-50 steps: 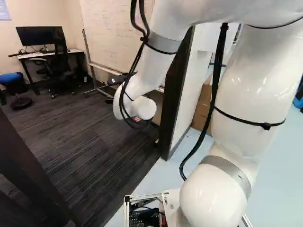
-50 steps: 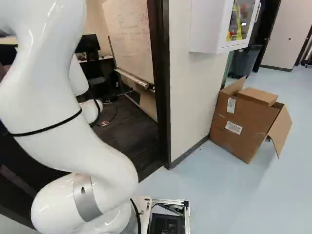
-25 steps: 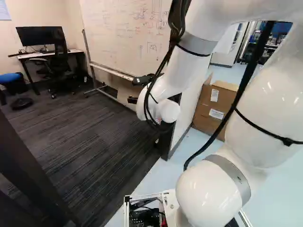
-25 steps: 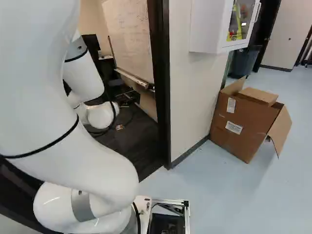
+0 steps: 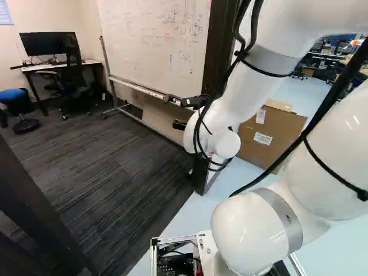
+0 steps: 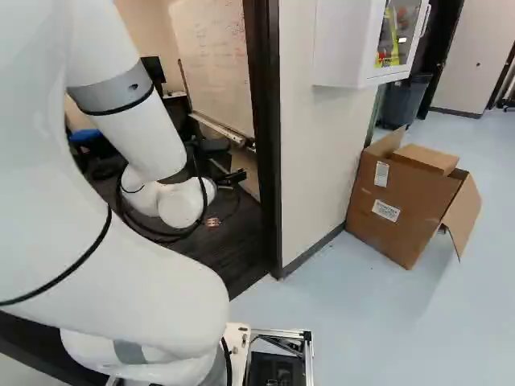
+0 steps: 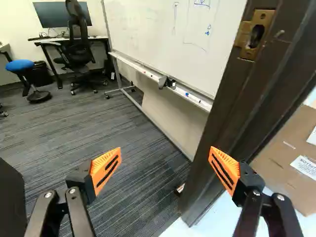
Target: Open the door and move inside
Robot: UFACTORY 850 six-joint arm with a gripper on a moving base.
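Arm (image 5: 247, 233): rises from the joint at the foot of both base views; upper links bent forward toward the doorway. Open metal frame with electronics (image 5: 175, 264) beside that joint

Gripper (image 5: 171, 111): at the doorway, near the jamb. Jaws well apart, nothing clamped. In the wrist view, both orange pads (image 7: 107, 169) show with carpet and part of the jamb between them; one finger overlaps the dark door jamb (image 7: 232, 98) in view. Contact with it: cannot tell. Brass strike plate (image 7: 257, 34) set in the jamb, ahead of that finger.

Door: doorway stands open, carpet (image 5: 109, 161) visible through it. Dark upright (image 5: 29, 201) at the left of the left base view; cannot tell whether door leaf or frame.

Outside the room: pale wall (image 6: 310, 153) running on from the jamb, white cabinet (image 6: 346, 44) mounted on it. Cardboard box (image 6: 402, 201) on the pale floor beside the wall, flaps open. Grey bin (image 6: 405, 100) beyond.

Inside: whiteboard (image 5: 152, 40) on a wheeled stand past the jamb. Farther in, blue-topped stool (image 5: 12, 95), black chair (image 5: 72, 75), desk (image 7: 101, 38) with monitor (image 5: 47, 45) on it
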